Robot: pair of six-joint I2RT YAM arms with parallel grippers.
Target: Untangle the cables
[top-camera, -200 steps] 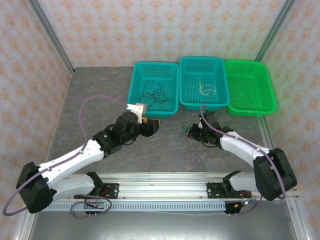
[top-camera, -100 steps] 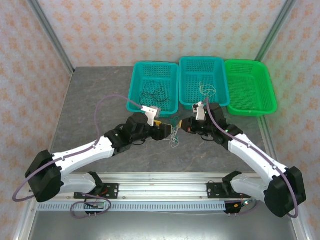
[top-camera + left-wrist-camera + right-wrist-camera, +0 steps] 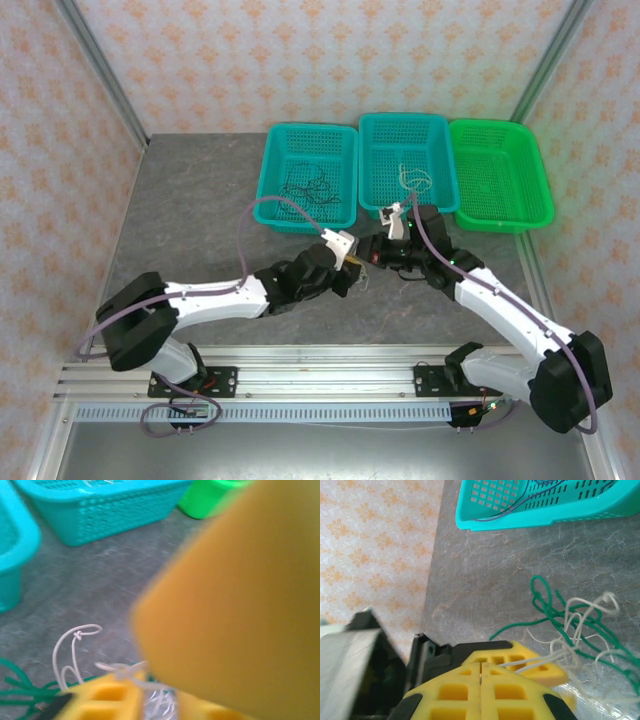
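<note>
The cables (image 3: 572, 625) are a small tangle of whitish and green wires hanging just above the grey table. My right gripper (image 3: 480, 666) is shut, with whitish strands running out from its yellow tips. In the top view it (image 3: 372, 256) meets my left gripper (image 3: 357, 268) at the table's centre. In the left wrist view the left gripper (image 3: 160, 700) has its yellow fingers (image 3: 100, 700) drawn close on whitish strands, and a blurred yellow finger of the right gripper covers the right half. A whitish loop (image 3: 72, 647) and a green wire (image 3: 20, 692) trail to its left.
Three baskets stand along the back. The left teal basket (image 3: 275, 215) holds black wires (image 3: 308, 188), the middle teal basket (image 3: 410, 212) holds a whitish wire (image 3: 412, 178), and the green basket (image 3: 500, 222) is on the right. A metal rail runs along the near edge.
My left gripper has moved right to meet the right gripper and closed its fingers on the hanging tangle. The right gripper earlier rose with the tangle from the table and is still moving slowly.
</note>
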